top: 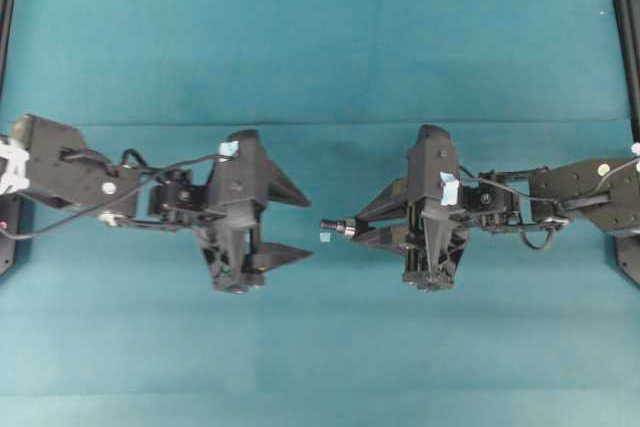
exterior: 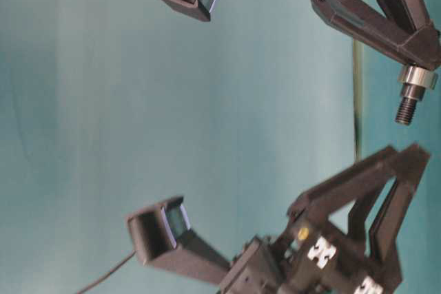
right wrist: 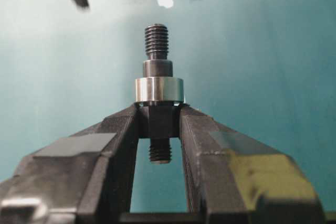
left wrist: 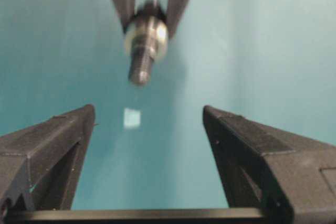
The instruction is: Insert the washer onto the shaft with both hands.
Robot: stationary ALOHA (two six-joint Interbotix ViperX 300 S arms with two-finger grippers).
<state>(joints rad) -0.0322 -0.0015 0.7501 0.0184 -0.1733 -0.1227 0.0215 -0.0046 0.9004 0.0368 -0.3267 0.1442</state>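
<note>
The shaft (right wrist: 157,74) is clamped between the fingertips of the right gripper (top: 352,229), its threaded end pointing out toward the opposite arm; a bright silvery ring, taken to be the washer (right wrist: 158,89), is seen seated around the shaft just ahead of the fingertips, resting against the thicker collar section (the same ring shows in the left wrist view and in the table-level view, so the reading is not owed to one angle alone). The insertion itself is therefore judged to be done, as far as can be seen; whether the washer is pushed fully home against the collar cannot be settled from these views.

The left gripper (top: 290,223) is held with its jaws spread wide and nothing between them; it faces the shaft tip across a clear gap and touches neither shaft nor washer. A tiny pale square scrap (top: 325,237) lies on the teal table (top: 320,47) below the gap between the two grippers; it is no part of the task.

What is left appears to be little: perhaps a check of the seating, and the setting down or release of the assembled pair.
</note>
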